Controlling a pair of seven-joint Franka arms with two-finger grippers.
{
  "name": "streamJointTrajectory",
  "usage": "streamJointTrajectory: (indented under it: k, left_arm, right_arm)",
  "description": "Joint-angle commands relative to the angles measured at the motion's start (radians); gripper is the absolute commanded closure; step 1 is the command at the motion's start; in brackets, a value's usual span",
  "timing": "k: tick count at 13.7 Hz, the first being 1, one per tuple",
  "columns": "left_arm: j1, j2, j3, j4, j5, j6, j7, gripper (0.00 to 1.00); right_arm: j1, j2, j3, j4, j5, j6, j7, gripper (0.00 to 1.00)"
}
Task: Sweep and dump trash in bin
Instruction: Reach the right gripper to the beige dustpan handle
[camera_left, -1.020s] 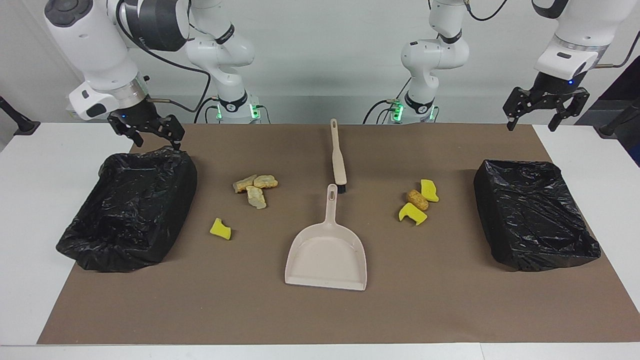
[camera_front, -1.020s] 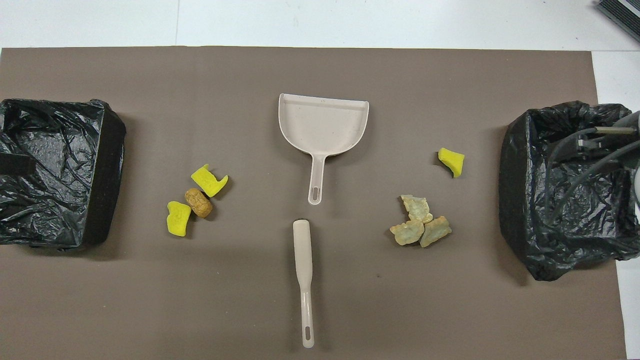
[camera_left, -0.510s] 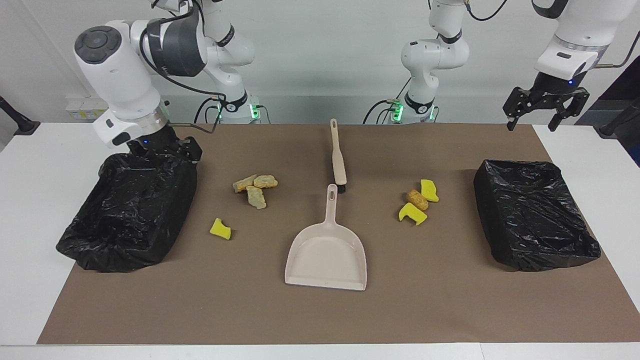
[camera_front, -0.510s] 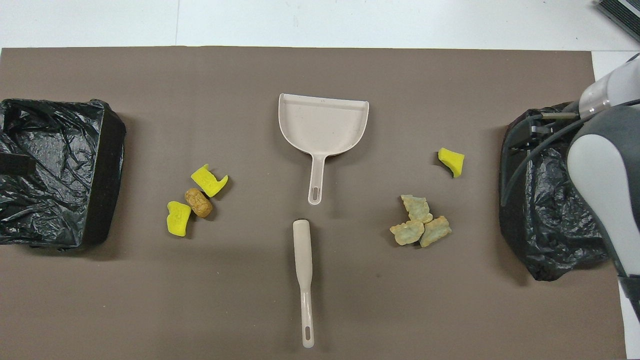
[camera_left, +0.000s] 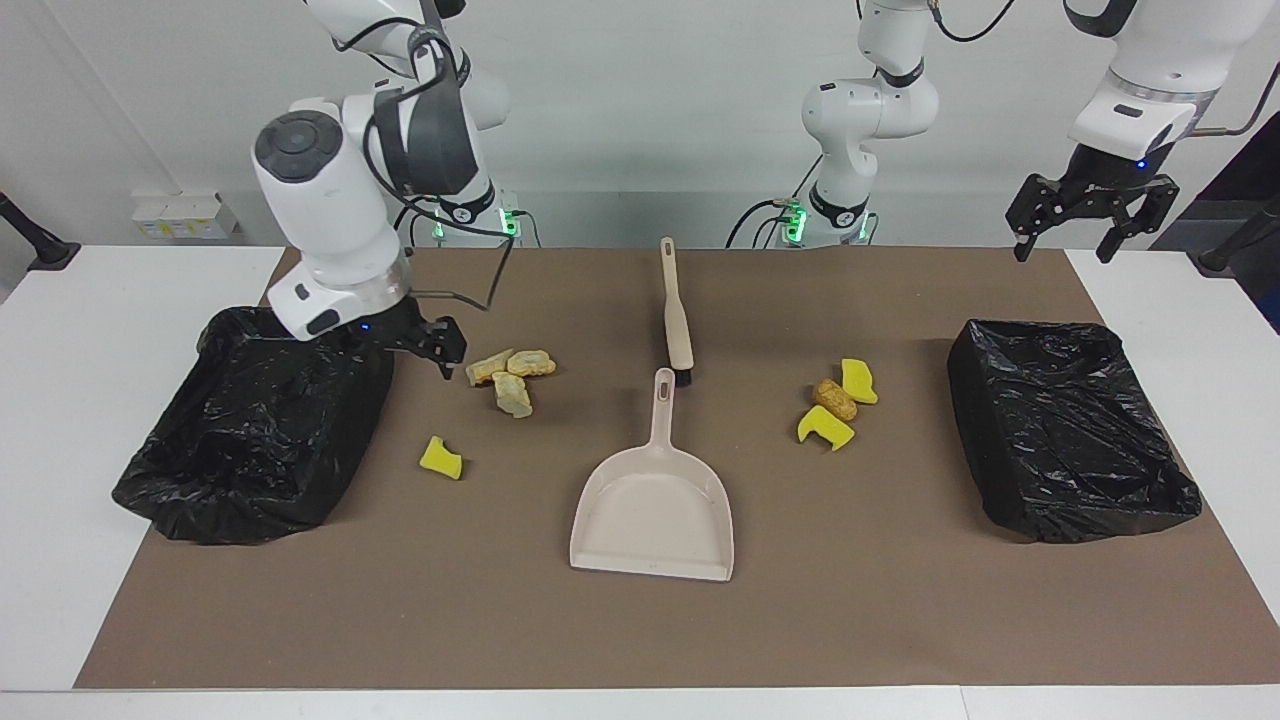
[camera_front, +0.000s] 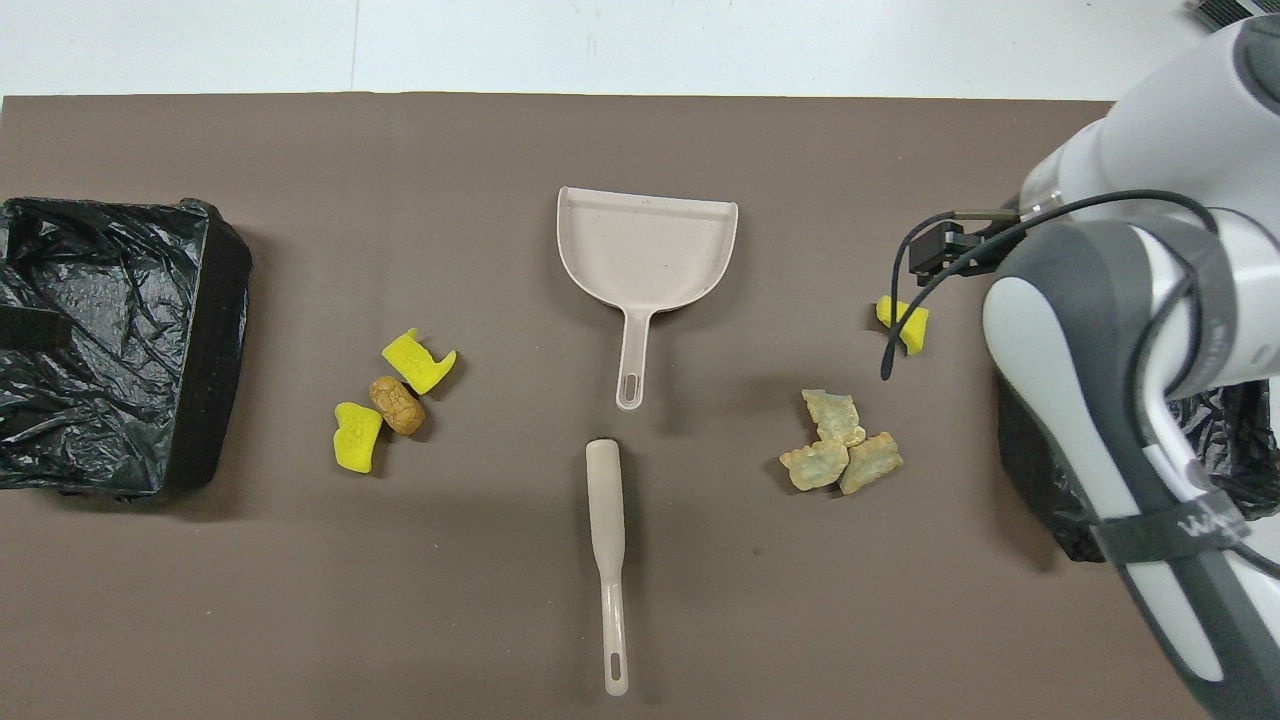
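The trash lies in two groups on the brown mat. Three tan lumps (camera_left: 510, 375) (camera_front: 840, 455) and one yellow sponge chunk (camera_left: 441, 457) (camera_front: 903, 323) are toward the right arm's end. Two yellow chunks (camera_left: 858, 381) (camera_front: 417, 360) and a brown lump (camera_left: 835, 399) (camera_front: 397, 405) are toward the left arm's end. A black-lined bin (camera_left: 260, 430) stands at the right arm's end. My right gripper (camera_left: 405, 357) is open and empty, high over the mat, just past that bin's edge beside the tan lumps. My left gripper (camera_left: 1062, 250) waits open, high over the mat's corner.
A beige dustpan (camera_left: 655, 500) (camera_front: 648, 245) lies mid-mat, handle toward the robots. A beige brush (camera_left: 677, 315) (camera_front: 607, 560) lies nearer to the robots, in line with it. A second black-lined bin (camera_left: 1070, 430) (camera_front: 100, 340) stands at the left arm's end.
My right arm has swung down and across the bin's near corner toward the tan lumps, still open. The left arm and all objects have not moved.
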Motion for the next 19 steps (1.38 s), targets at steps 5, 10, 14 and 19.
streamJointTrajectory:
  k: [5,10,14,19]
  left_arm:
    - [0.011,-0.001,-0.006,0.011,-0.002,-0.019,0.005,0.00]
    - [0.012,-0.002,-0.006,0.011,-0.002,-0.019,0.005,0.00]
    - [0.011,-0.001,-0.006,0.011,-0.002,-0.019,0.005,0.00]
    - [0.011,-0.002,-0.006,0.011,-0.002,-0.019,0.005,0.00]
  right_arm:
    - [0.173,0.100,0.002,-0.008,0.039,0.194,0.291,0.00]
    - [0.291,0.167,0.002,-0.013,0.037,0.291,0.447,0.00]
    - [0.384,0.256,0.002,-0.013,0.025,0.400,0.544,0.00]
    - [0.417,0.279,0.002,-0.034,0.013,0.417,0.553,0.08]
